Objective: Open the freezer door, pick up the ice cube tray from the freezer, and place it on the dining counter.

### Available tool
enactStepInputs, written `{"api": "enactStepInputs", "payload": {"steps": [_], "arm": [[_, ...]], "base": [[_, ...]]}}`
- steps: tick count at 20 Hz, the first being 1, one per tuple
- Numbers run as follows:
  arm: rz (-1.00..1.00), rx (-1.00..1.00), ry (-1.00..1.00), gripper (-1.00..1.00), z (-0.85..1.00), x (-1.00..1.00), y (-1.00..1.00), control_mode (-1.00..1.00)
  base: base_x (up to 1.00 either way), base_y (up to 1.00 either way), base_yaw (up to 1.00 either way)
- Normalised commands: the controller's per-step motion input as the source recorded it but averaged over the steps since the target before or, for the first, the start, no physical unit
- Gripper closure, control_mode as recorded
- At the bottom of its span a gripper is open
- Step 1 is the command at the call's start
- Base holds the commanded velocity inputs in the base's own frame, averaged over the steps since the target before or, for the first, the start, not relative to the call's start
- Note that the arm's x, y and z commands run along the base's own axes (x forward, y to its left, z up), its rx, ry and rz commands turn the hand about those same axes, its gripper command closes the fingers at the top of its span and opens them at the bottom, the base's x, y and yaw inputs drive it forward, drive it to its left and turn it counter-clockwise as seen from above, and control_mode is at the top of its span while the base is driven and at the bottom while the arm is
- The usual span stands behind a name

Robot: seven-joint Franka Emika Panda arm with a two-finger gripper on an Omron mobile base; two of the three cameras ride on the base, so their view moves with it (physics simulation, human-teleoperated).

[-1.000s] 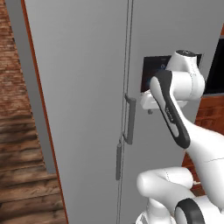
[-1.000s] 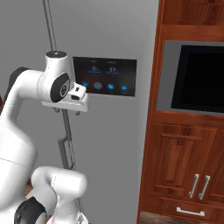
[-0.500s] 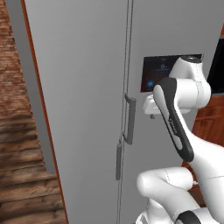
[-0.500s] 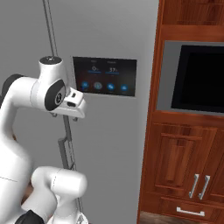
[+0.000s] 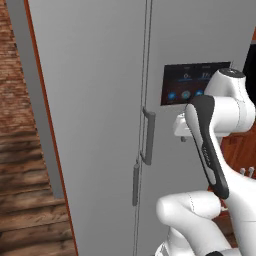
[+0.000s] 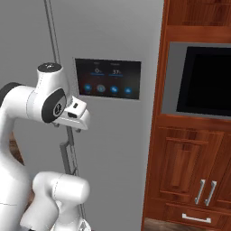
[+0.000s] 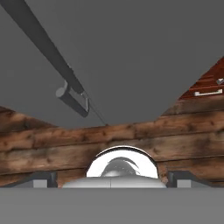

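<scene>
freezer door [image 5: 95,110] shut, gripper [image 7: 111,178] open, apart

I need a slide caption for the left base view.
White arm faces the shut grey fridge, near the freezer door handle.

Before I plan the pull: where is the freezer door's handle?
In the left base view the freezer door handle hangs low at the centre seam, just below-left of the touchscreen door's handle, left of the arm.

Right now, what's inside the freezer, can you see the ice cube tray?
No. The freezer door is shut, so whatever is inside is covered. Visible are its plain grey front, its bar handle, and the neighbouring door's touchscreen panel.
</scene>
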Motion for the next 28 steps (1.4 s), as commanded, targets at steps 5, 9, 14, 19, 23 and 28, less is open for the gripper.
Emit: {"api": "enactStepInputs", "payload": {"steps": [5, 9, 14, 19, 23, 28], "arm": [[0.0, 0.0, 0.0, -1.0, 0.0, -0.02, -0.06, 1.0], [0.0, 0.0, 0.0, -1.0, 0.0, 0.0, 0.0, 1.0], [0.0, 0.0, 0.0, -1.0, 0.0, 0.0, 0.0, 1.0], [0.0, 0.0, 0.0, -1.0, 0.0, 0.0, 0.0, 1.0], [0.0, 0.0, 0.0, -1.0, 0.0, 0.0, 0.0, 1.0], [0.01, -0.13, -0.02, -1.0, -0.24, -0.55, 0.6, -1.0]], "base": [[0.0, -0.42, 0.0], [0.11, -0.73, 0.0], [0.22, -0.35, 0.0], [0.43, 0.01, 0.0], [0.21, 0.04, 0.0], [-0.11, 0.2, 0.0]]}}
